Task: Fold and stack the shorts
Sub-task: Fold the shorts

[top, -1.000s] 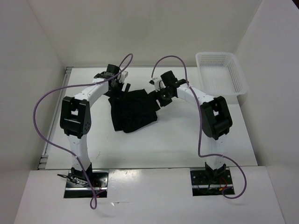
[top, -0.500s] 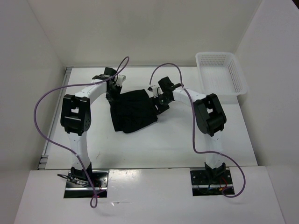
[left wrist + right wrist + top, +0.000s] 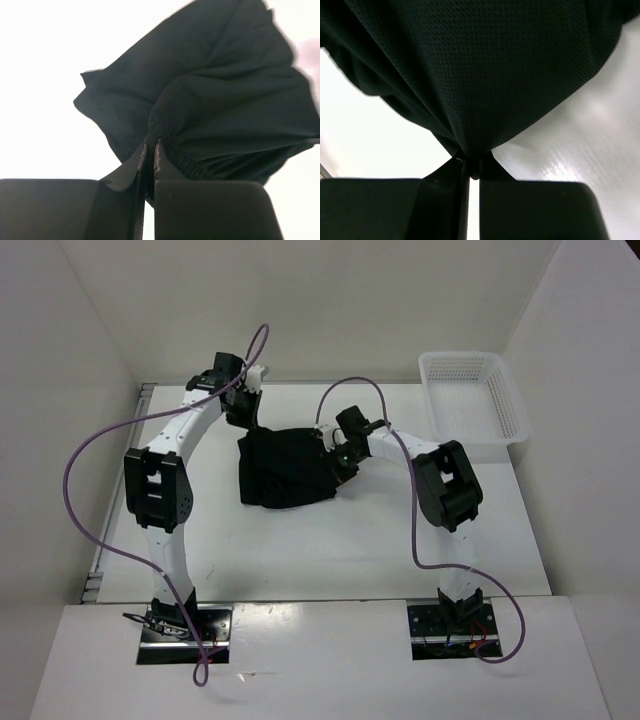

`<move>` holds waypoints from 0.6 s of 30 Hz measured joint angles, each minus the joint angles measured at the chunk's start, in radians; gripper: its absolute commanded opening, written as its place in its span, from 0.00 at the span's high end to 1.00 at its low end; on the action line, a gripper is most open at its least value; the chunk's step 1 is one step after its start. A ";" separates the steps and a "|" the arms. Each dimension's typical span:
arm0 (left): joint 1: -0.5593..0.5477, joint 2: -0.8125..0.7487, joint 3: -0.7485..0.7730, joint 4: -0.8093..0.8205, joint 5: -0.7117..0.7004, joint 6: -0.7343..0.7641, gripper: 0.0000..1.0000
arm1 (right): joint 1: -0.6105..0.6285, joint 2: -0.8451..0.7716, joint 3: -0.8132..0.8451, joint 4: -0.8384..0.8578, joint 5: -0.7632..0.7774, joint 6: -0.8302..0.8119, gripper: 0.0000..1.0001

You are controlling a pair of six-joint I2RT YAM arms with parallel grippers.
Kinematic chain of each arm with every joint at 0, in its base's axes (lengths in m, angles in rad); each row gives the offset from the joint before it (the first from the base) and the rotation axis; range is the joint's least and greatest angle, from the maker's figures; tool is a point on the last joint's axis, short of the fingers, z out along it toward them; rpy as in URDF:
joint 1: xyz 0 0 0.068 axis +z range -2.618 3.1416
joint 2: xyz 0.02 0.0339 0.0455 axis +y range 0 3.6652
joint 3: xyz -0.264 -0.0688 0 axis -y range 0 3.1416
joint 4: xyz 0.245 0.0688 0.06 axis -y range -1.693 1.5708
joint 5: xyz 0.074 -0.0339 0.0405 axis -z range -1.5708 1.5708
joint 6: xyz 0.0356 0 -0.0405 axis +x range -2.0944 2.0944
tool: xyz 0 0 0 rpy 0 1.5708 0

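At frame centre, overhead view: left gripper (image 3: 150, 150), jaws pinched narrow on a gathered edge at the upper-left corner of the shorts (image 3: 285, 472). Right gripper (image 3: 474, 167), jaws likewise clamped on fabric at the cloth's upper-right edge. Shorts: black, bunched, lying on white table (image 3: 300, 550). White mesh basket (image 3: 515, 420): upper right, well apart.

A white surface (image 3: 330, 550) fills the middle of the top view, walled in on three sides. Black shorts (image 3: 285, 468) lie bunched on it, just above the frame's centre. A white mesh basket (image 3: 514, 400) sits at the upper right, well apart from the shorts.
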 measured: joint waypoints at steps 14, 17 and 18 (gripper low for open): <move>0.024 0.039 0.039 0.058 -0.087 0.003 0.22 | 0.007 0.034 0.101 -0.005 0.001 0.006 0.44; 0.036 0.057 0.039 0.052 -0.098 0.002 0.12 | 0.007 0.039 0.109 -0.006 0.016 -0.001 0.35; 0.040 0.052 0.040 0.052 -0.100 0.002 0.12 | 0.007 0.039 0.114 -0.008 0.020 -0.002 0.34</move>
